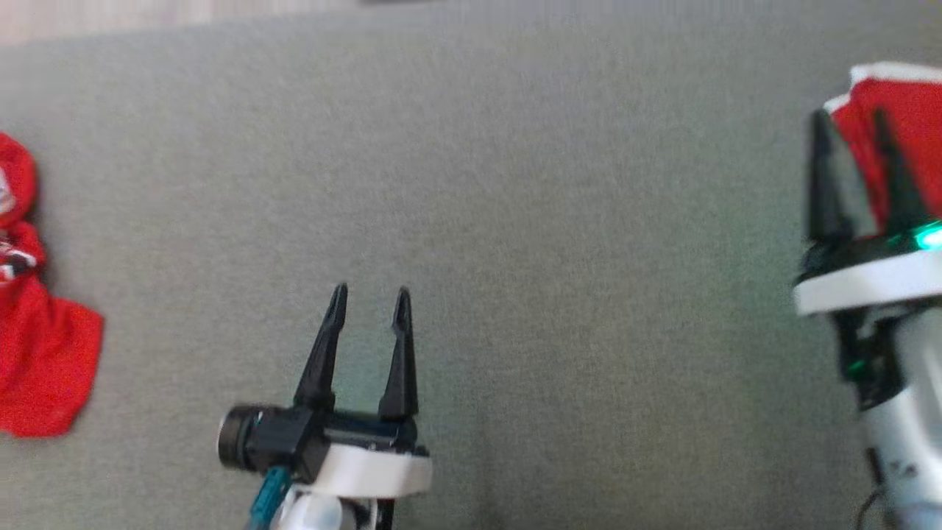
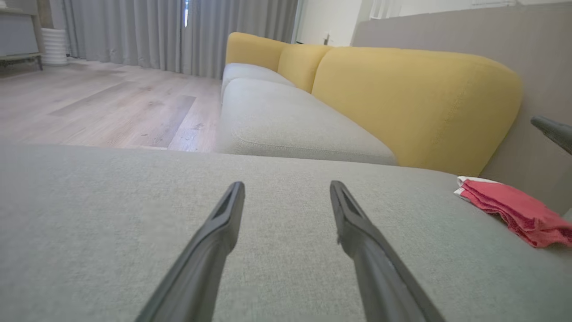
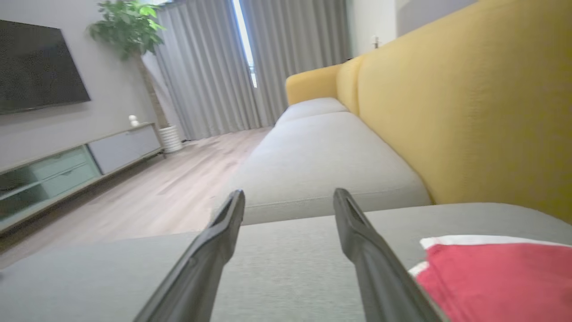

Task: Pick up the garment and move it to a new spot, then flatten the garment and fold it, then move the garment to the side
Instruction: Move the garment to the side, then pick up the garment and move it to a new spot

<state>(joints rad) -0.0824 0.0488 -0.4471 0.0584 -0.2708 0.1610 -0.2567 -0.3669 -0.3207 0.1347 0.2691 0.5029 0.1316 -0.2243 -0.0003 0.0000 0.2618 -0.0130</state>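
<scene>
Crumpled red garment point(image 1: 40, 361) lies at far left of the grey seat cushion point(image 1: 574, 184), probably next in line. Left gripper point(image 1: 370, 291) hovers mid-cushion, fingers apart, empty. Right gripper point(image 1: 848, 116) is likewise spread and empty, just beside the folded red garment point(image 1: 909, 118) at the right edge, which looks set aside.

**Head view:** looks steeply down on the grey cushion point(image 1: 552, 184), left tool point(image 1: 372, 291) at lower centre-left, right tool point(image 1: 849, 118) at the right edge. **Left wrist view:** set low and close over that cushion, facing along it towards the yellow sofa back point(image 2: 415, 103). **Right wrist view:** equally low, facing the same sofa back, nearer the red garment point(image 3: 491, 281). All three share the cushion and the garment: upper right in the head view, lower right in both wrist views.
</scene>
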